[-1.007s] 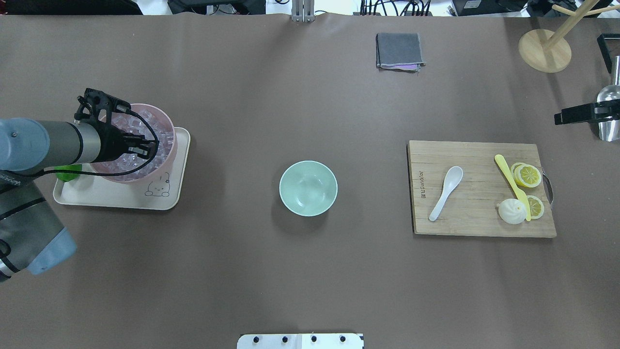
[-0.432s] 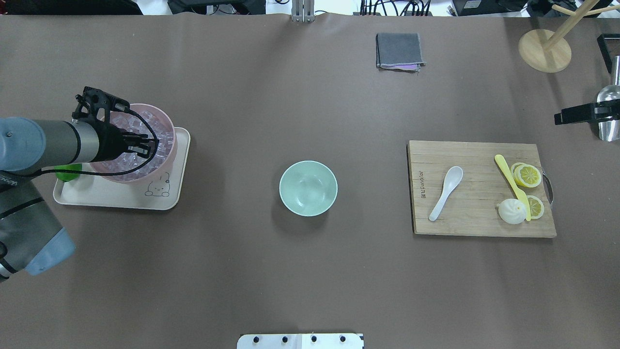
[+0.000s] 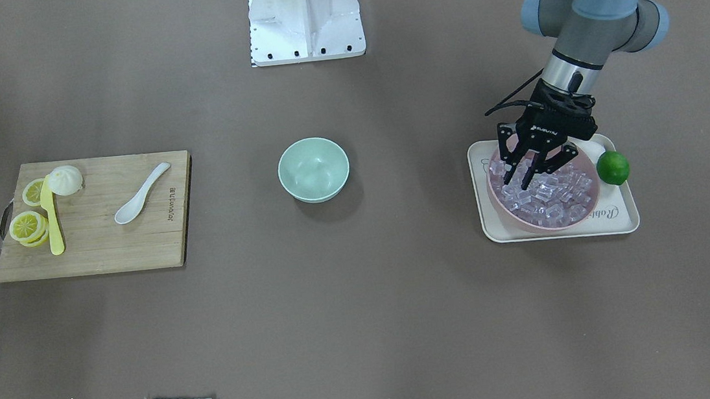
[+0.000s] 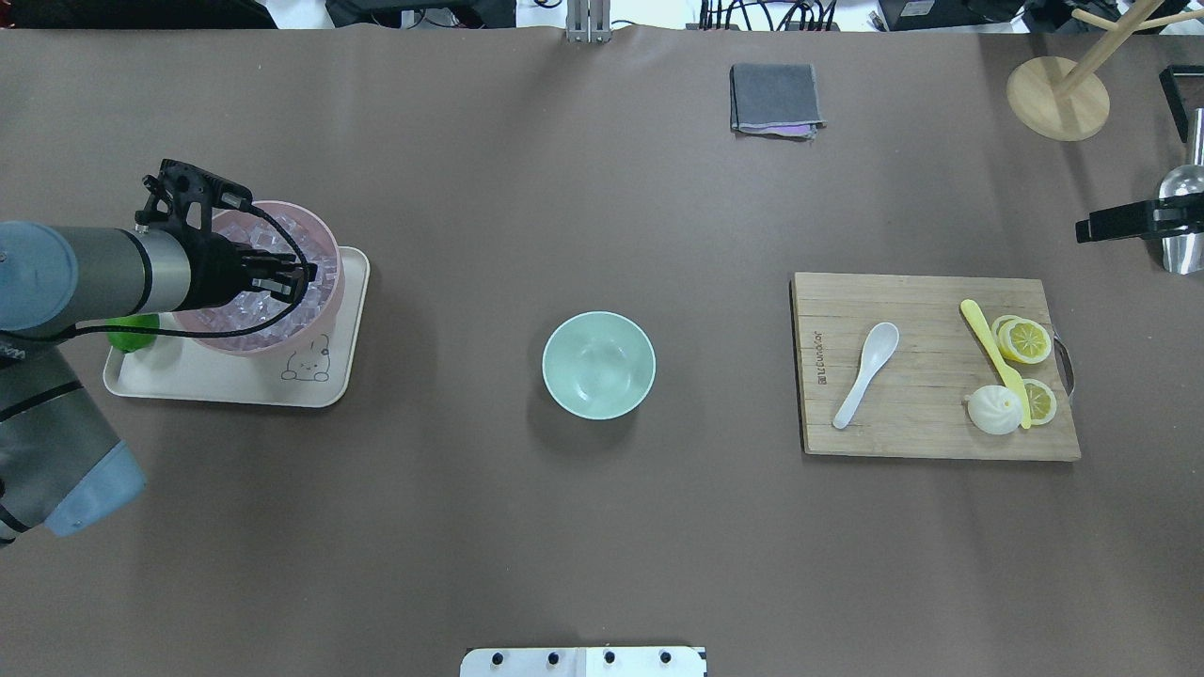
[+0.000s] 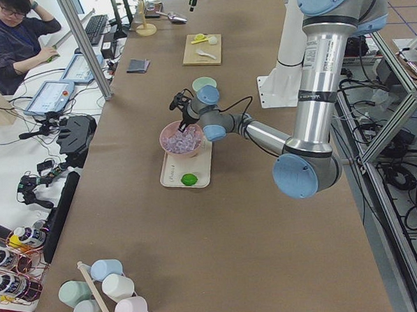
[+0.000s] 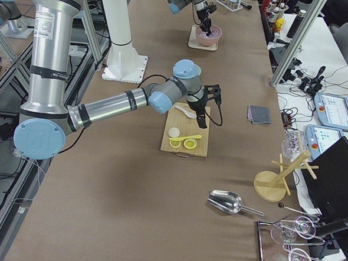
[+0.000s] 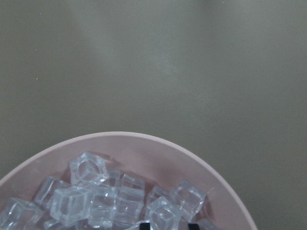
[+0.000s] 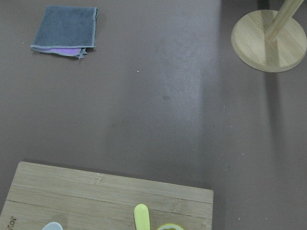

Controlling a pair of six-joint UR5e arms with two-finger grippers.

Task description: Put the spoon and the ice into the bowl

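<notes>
My left gripper (image 3: pixel 519 181) reaches down into the pink bowl (image 3: pixel 526 222) of ice (image 3: pixel 556 196), its fingers narrowed around one clear cube (image 7: pixel 165 214). It also shows in the overhead view (image 4: pixel 303 275). The mint-green bowl (image 4: pixel 598 365) stands empty at the table's centre. The white spoon (image 4: pixel 867 371) lies on the wooden cutting board (image 4: pixel 931 437). My right gripper (image 4: pixel 1091 228) hovers beyond the board's far right corner. I cannot tell if it is open or shut.
The pink bowl stands on a cream tray (image 4: pixel 216 385) beside a lime (image 3: pixel 612 168). The board also holds a yellow knife (image 4: pixel 988 343), lemon slices (image 4: pixel 1023 340) and a bun (image 4: pixel 992 411). A grey cloth (image 4: pixel 774 99), a wooden stand (image 4: pixel 1058 99) and a metal scoop (image 4: pixel 1183 216) lie at the back.
My left arm and gripper have shifted slightly toward the far side of the pink bowl. Everything else is unmoved.
</notes>
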